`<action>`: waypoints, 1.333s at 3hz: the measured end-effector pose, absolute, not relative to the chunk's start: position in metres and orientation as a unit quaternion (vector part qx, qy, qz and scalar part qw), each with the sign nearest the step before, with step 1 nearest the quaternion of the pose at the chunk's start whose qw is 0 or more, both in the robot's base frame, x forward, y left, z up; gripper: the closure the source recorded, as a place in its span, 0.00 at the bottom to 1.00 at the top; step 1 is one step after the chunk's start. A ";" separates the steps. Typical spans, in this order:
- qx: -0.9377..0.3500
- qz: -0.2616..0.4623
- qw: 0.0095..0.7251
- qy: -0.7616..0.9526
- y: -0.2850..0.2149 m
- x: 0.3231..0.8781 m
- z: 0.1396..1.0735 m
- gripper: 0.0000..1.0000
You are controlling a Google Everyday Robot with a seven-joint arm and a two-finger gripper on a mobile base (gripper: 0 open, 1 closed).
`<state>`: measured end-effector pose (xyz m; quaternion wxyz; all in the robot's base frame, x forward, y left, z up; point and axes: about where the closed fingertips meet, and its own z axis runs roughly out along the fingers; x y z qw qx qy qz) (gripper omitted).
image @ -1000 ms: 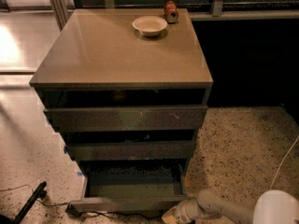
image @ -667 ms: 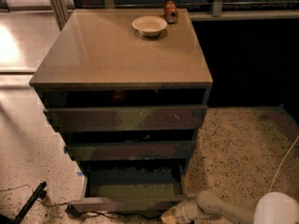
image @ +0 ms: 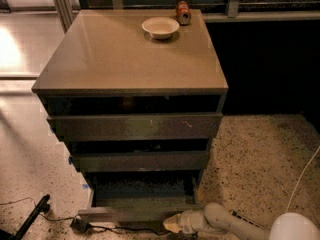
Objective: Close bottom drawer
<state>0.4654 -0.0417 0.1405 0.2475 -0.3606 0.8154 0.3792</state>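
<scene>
bottom drawer [image: 140,200] open toward the camera, long axis left-right; gripper [image: 171,223] at its front, grip unclear

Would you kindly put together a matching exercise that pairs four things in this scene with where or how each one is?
Column 1:
1. white bowl
2. can
3. bottom drawer
4. gripper

Column 2:
A. pulled open, lowest in the cabinet
B. down low, at the right end of the open drawer's front
C. at the back edge of the cabinet top, right of the bowl
D. on the cabinet top, toward the back

Pairs: 1-D, 2-C, 3-A, 4-B
</scene>
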 end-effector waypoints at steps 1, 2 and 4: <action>-0.357 0.381 0.264 0.811 -0.032 0.476 0.143 1.00; -0.356 0.381 0.273 0.808 -0.026 0.484 0.144 1.00; -0.359 0.372 0.270 0.812 -0.021 0.497 0.147 1.00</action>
